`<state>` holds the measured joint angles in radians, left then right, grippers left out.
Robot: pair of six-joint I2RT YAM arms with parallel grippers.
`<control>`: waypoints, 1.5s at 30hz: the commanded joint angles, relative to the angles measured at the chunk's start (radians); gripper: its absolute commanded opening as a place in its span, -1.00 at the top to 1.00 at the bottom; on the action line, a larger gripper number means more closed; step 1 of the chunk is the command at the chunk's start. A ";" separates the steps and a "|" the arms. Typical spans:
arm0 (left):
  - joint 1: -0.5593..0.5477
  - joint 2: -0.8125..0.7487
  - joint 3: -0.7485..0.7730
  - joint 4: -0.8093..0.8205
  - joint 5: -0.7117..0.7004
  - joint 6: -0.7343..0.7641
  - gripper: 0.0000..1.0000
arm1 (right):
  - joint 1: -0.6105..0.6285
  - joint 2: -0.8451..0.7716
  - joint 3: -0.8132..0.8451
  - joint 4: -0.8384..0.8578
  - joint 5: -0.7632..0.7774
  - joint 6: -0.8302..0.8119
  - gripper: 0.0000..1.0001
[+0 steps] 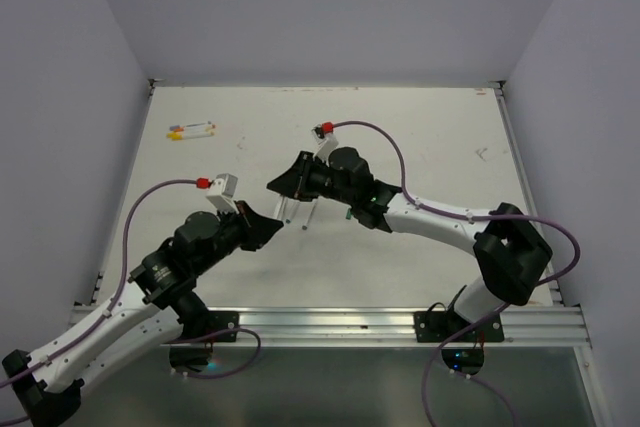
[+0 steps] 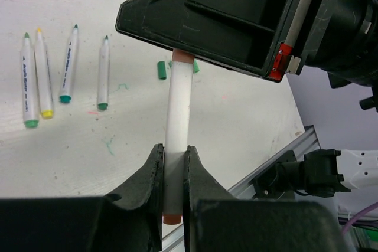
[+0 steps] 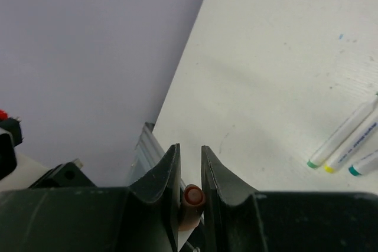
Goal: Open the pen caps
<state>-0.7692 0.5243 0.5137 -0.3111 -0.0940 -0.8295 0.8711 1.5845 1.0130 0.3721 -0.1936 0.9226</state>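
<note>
Left gripper (image 1: 266, 224) and right gripper (image 1: 280, 185) meet tip to tip at frame centre, beside pale pens (image 1: 311, 212); further pens (image 1: 191, 130) lie upper left.

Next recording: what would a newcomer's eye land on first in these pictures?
Above the middle of the table both arms meet on one thin white pen: the left gripper clamps its barrel, and the right gripper is shut on its orange cap. Beside them four more white pens lie in a row on the white table, with two loose green caps close by.
</note>
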 commanded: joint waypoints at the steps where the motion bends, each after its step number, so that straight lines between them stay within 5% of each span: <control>1: 0.028 0.009 -0.003 -0.025 -0.293 -0.040 1.00 | -0.029 -0.017 -0.016 -0.286 0.282 -0.130 1.00; 11: 0.028 -0.009 -0.107 0.095 -0.174 -0.003 1.00 | -0.233 0.026 -0.025 -0.036 0.086 0.082 1.00; 15: 0.028 0.008 -0.101 0.075 -0.193 0.024 1.00 | -0.242 0.046 0.097 -0.300 0.077 -0.019 1.00; 22: 0.030 0.252 -0.058 0.087 -0.306 0.046 1.00 | -0.268 -0.069 0.101 -0.634 0.212 -0.200 1.00; 27: 0.063 0.370 -0.053 0.176 -0.385 0.107 0.96 | -0.383 -0.176 -0.039 -0.712 0.197 -0.267 1.00; 31: 0.183 0.436 -0.079 0.280 -0.261 0.159 0.84 | -0.466 -0.218 -0.108 -0.757 0.197 -0.350 1.00; 45: 0.283 0.690 -0.064 0.489 -0.173 0.207 0.74 | -0.520 -0.080 -0.163 -0.734 0.190 -0.427 1.00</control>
<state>-0.4973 1.1843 0.4191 0.0742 -0.2764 -0.6495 0.3584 1.4948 0.8646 -0.3843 -0.0166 0.5312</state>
